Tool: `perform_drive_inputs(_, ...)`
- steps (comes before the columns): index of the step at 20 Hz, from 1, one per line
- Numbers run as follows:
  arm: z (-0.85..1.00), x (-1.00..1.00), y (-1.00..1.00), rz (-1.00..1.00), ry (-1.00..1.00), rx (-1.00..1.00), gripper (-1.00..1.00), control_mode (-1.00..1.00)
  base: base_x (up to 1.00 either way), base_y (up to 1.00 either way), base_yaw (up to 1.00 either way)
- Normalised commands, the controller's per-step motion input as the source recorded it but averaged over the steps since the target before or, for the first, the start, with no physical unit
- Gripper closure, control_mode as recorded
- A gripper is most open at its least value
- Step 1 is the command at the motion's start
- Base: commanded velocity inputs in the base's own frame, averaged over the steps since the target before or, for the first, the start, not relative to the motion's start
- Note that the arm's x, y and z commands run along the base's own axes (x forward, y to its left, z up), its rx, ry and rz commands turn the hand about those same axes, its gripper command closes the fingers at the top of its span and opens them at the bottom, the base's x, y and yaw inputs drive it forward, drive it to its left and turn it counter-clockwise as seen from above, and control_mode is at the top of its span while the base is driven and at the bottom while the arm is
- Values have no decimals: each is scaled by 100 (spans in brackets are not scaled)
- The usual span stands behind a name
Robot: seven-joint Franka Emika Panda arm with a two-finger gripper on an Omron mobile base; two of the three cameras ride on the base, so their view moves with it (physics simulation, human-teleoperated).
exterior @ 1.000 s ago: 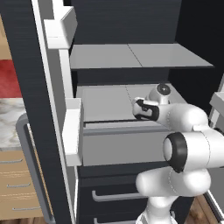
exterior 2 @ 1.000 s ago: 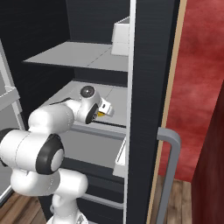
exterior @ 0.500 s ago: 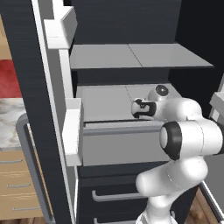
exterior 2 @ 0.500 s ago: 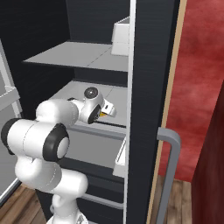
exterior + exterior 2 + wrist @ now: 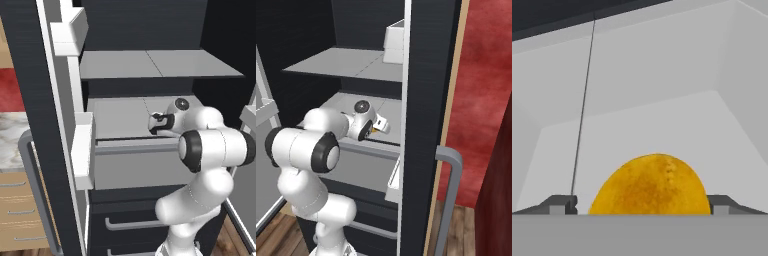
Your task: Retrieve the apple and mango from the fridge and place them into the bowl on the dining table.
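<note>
The mango, yellow-orange and rounded, lies on a grey shelf inside the black fridge. It sits between my two dark fingertips, with a small gap on the left only. My gripper is open around it. In the left base view my gripper reaches over the lower shelf's front edge. A sliver of the mango shows at my gripper in the right base view. The apple, the bowl and the dining table are out of view.
The open left fridge door with white bins stands close on the left, the right door on the other side. An upper grey shelf hangs above my hand. Drawers lie below. A marble counter on tan drawers stands at left.
My hand has edged a little leftward along the lower shelf toward the mango, and my elbow has risen and swung in. The mango has not moved.
</note>
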Motion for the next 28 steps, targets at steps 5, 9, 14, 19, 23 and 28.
perform_drive_inputs(5, -50, 4, -2, -4, 6, 0, 100, -100, 0, 0, 0)
perform_drive_inputs(9, -71, -1, -3, -8, 7, 0, 100, -100, 0, 0, 0)
perform_drive_inputs(14, -16, 1, 0, -1, -1, 0, 100, -100, 0, 0, 0)
perform_drive_inputs(19, -8, -73, 0, 1, -6, 0, 100, -100, 0, 0, 0)
perform_drive_inputs(23, 19, -100, 0, 12, -8, 0, 100, -100, 0, 0, 0)
perform_drive_inputs(28, 79, -100, 0, 25, -1, -2, 100, -100, 0, 0, 0)
